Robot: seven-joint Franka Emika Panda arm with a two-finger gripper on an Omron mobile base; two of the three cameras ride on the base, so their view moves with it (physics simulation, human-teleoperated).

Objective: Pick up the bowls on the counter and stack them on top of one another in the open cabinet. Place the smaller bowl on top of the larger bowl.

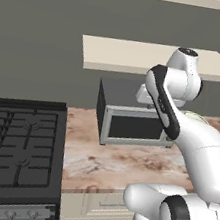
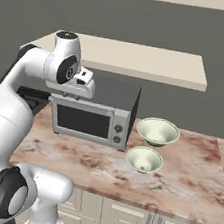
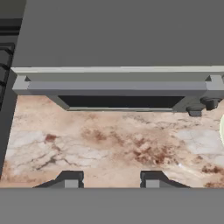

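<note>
Both bowls sit on the marbled surface (image 2: 196,171) just right of the microwave (image 2: 91,113); the larger bowl (image 2: 157,131) lies behind, the smaller bowl (image 2: 144,159) just in front of it, nearly touching; the shelf (image 2: 141,60) of the open cabinet hangs above. The claw (image 3: 111,180) hovers over bare stone before the microwave, part open and empty. The bowls look glossy, rigid and probably slippery and breakable; I'd pinch a rim.

smaller bowl (image 2: 144,160) before larger bowl (image 2: 157,131), microwave (image 2: 94,111) left
</note>
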